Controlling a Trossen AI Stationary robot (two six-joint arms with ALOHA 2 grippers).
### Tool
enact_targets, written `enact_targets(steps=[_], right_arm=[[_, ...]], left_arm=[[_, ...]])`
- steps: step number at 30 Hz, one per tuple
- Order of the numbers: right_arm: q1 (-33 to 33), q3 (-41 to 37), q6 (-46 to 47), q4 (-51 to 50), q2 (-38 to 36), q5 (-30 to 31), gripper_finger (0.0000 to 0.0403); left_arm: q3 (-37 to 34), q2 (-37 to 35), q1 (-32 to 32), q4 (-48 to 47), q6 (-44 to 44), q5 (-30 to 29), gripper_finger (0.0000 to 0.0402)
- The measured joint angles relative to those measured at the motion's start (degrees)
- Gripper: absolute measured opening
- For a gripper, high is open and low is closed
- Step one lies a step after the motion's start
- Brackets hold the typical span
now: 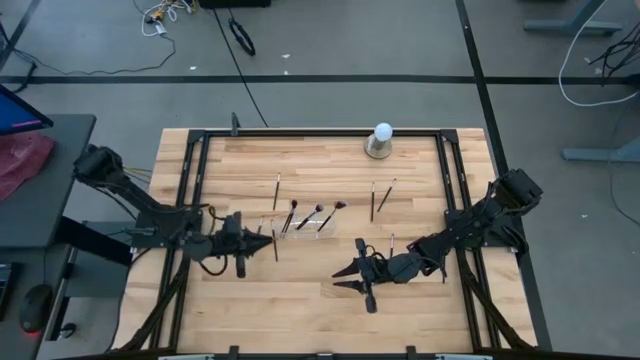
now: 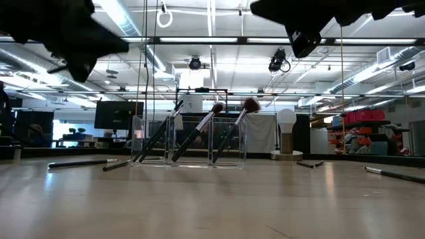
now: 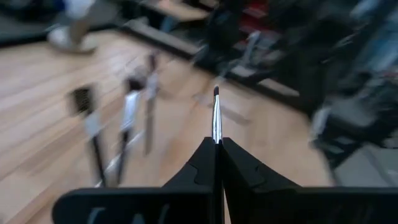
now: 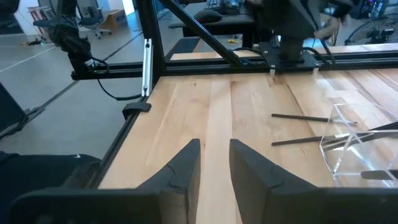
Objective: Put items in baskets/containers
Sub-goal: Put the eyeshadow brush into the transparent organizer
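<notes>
Clear plastic holder (image 1: 298, 226) sits mid-table and makes the handy landmark. Three brushes (image 1: 312, 215) already lean in it, bristle ends up. The rest are loose on the wood: one (image 1: 277, 191) just behind the holder's left end, a pair (image 1: 380, 198) off to its right, another (image 1: 392, 243) near the right arm, and the low view shows a couple lying flat by the holder's left side.

Left gripper (image 1: 262, 240) hangs just left of the holder, clamped tight on a thin brush (image 3: 216, 118). From its wrist view the silvery ferrule and dark tip poke straight out between the pinched fingers (image 3: 200, 165).

Right gripper (image 1: 352, 276) waits in front of the holder and to its right, fingers a little apart with only bare wood between them, so nothing held.

Handling-wise, these look light, stiff and skinny, probably smooth enough to roll or twist in a pinch. Best bet seems to be grabbing mid-handle rather than the bristles. The holder looks light too, so a bump could likely shove it.
</notes>
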Motion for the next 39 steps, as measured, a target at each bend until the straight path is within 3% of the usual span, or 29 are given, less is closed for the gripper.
enact_targets(steps=[6, 13, 22, 26, 39], right_arm=[[-3.2, 0.0, 0.1, 11.9, 7.1, 1.5, 0.0096], [-7.7, 0.5, 0.3, 29.2, 15.8, 1.6, 0.0153], [-8.9, 7.7, -5.0, 29.2, 20.7, -3.7, 0.0186], [-7.5, 8.1, -7.4, 29.3, 20.6, -3.3, 0.0173], [-6.7, 8.1, -8.9, 31.8, 20.6, -3.1, 0.0123]], left_arm=[[0.0, 7.7, -0.1, 14.8, 6.9, 3.6, 0.0013], [1.6, 20.9, 0.2, 27.9, 8.3, 4.3, 0.0012], [13.1, 30.8, 2.2, 27.9, 15.9, 8.6, 0.0012], [14.1, 31.1, 3.0, 27.6, 16.5, 12.2, 0.0017], [14.1, 31.1, 3.3, 26.4, 15.8, 14.1, 0.0018]])
